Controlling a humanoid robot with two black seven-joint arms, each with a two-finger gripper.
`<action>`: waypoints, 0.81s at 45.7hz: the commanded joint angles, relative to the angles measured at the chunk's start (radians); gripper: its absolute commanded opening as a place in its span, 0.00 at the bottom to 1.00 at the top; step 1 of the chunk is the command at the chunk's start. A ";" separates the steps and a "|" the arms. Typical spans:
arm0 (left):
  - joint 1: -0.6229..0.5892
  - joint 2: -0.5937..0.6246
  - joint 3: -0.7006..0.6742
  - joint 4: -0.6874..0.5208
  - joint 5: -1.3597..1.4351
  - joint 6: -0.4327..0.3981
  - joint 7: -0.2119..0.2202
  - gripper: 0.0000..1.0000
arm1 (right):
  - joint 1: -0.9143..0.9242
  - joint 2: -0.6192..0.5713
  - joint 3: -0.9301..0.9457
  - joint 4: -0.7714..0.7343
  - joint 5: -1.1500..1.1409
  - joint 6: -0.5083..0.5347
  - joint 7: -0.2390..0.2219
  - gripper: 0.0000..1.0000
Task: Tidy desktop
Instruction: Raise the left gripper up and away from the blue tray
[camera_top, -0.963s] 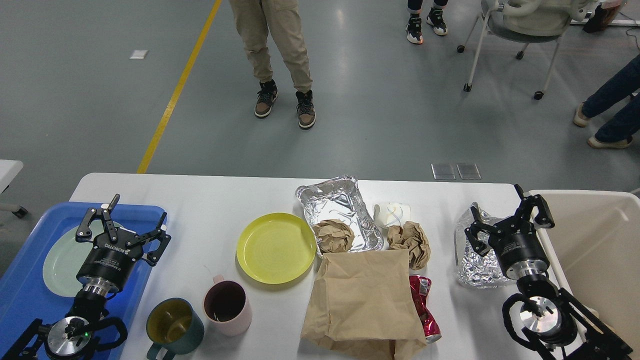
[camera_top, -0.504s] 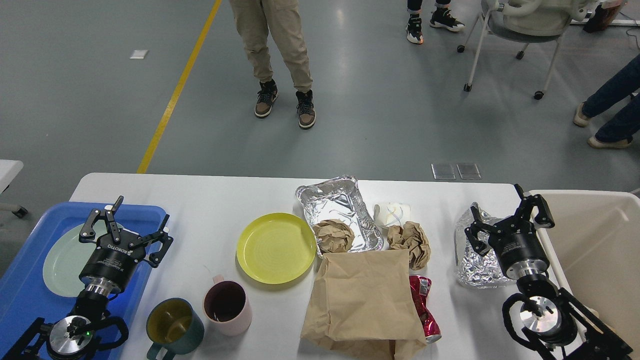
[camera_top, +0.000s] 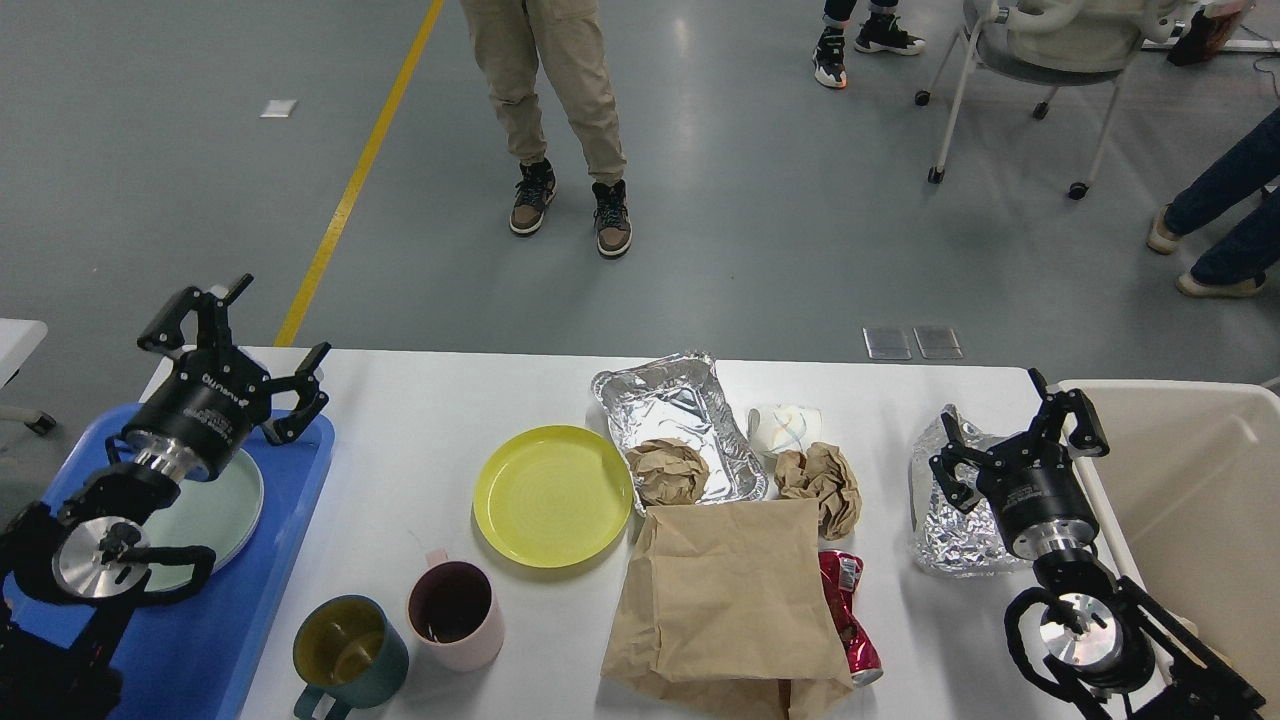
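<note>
The desktop (camera_top: 420, 420) spreads out in front of me and is far from tidy. One pale green plate (camera_top: 215, 515) lies in the blue tray (camera_top: 250, 610) at my left, and the beige bin (camera_top: 1200, 480) at my right looks empty as far as I can see. Left on the white surface: a yellow plate (camera_top: 553, 496), a pink mug (camera_top: 453, 613), a green mug (camera_top: 349, 655), a foil tray (camera_top: 678, 425), two paper balls (camera_top: 667, 470), a paper bag (camera_top: 730, 605), a crushed red can (camera_top: 848, 615) and crumpled foil (camera_top: 950, 530). My left gripper (camera_top: 235, 340) hangs above the tray's far corner, fingers spread wide, holding nothing. My right gripper (camera_top: 1015, 430) also stands spread and empty, over the crumpled foil; whether it touches it I cannot tell
</note>
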 joint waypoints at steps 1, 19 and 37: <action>-0.141 0.119 0.178 -0.012 0.056 0.053 -0.002 0.96 | 0.000 0.000 -0.001 -0.002 0.000 0.000 0.000 1.00; -0.763 0.357 1.180 0.060 -0.024 0.127 -0.020 0.96 | 0.000 0.000 0.000 0.000 0.000 0.000 0.000 1.00; -1.599 -0.060 2.435 0.042 -0.028 0.114 -0.019 0.96 | 0.000 0.000 0.000 0.000 -0.001 0.000 0.000 1.00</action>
